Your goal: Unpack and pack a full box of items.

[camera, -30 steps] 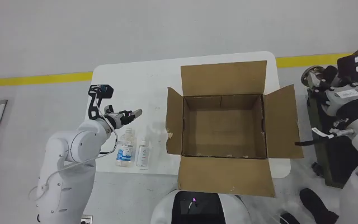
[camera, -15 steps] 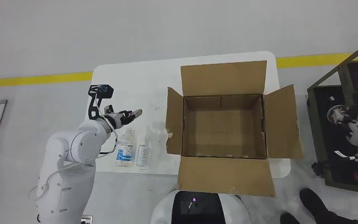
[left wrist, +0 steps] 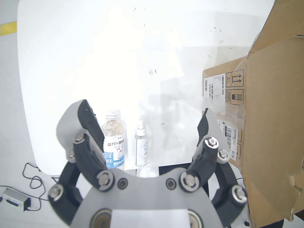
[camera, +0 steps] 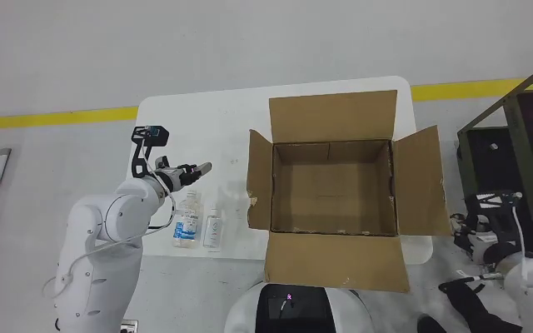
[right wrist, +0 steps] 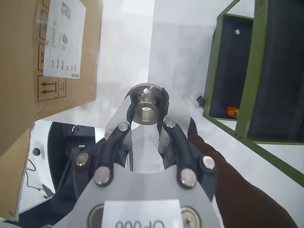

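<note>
Box [camera: 333,116] sits open on the surface [camera: 208,125]. Left pincer [left wrist: 146,113] hangs wide open, empty, near a big bottle [left wrist: 114,138] and spray bottle [left wrist: 142,148]. Right pincer [right wrist: 147,105] is clamped on a metal ring [right wrist: 145,113].

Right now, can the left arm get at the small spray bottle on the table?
Probably yes: the left gripper hangs open near the spray bottle, nothing between them, though the bigger bottle stands close beside it.

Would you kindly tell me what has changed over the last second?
The right end effector, shut on a metal bushing, travelled from the far end of the green rack back toward the robot, beside the table. The left end effector, clear bottle, spray bottle and open box stayed put.
</note>
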Controlling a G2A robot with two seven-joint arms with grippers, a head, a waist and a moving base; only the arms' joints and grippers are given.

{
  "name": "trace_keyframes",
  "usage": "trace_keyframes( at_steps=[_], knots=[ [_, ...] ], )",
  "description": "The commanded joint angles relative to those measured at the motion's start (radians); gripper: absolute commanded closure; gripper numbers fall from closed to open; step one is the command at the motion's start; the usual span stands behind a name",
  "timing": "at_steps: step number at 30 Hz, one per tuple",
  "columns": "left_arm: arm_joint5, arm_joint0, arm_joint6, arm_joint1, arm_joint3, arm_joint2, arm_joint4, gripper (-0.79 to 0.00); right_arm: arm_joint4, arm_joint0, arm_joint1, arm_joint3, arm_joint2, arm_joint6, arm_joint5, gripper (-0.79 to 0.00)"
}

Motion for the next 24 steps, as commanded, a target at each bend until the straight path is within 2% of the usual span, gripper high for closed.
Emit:
trace_keyframes(
  at_steps=[1,6,13,19,24],
  knots=[
    [0.0,0.0,0.0,0.0,0.0,0.0,0.0,-0.785,-0.015,-0.041,-0.004,0.0,-0.022,-0.036,0.02,0.0],
    [0.0,0.0,0.0,0.0,0.0,0.0,0.0,-0.785,-0.074,-0.143,-0.014,0.0,-0.073,-0.152,0.065,0.0],
    [0.0,0.0,0.0,0.0,0.0,0.0,0.0,-0.785,-0.124,-0.246,-0.025,0.0,-0.112,-0.249,0.131,0.0],
    [0.0,0.0,0.0,0.0,0.0,0.0,0.0,-0.785,-0.165,-0.284,-0.031,0.0,-0.146,-0.297,0.171,0.0],
    [0.0,0.0,0.0,0.0,0.0,0.0,0.0,-0.785,-0.215,-0.276,-0.034,0.001,-0.193,-0.304,0.203,0.0]
  ],
)
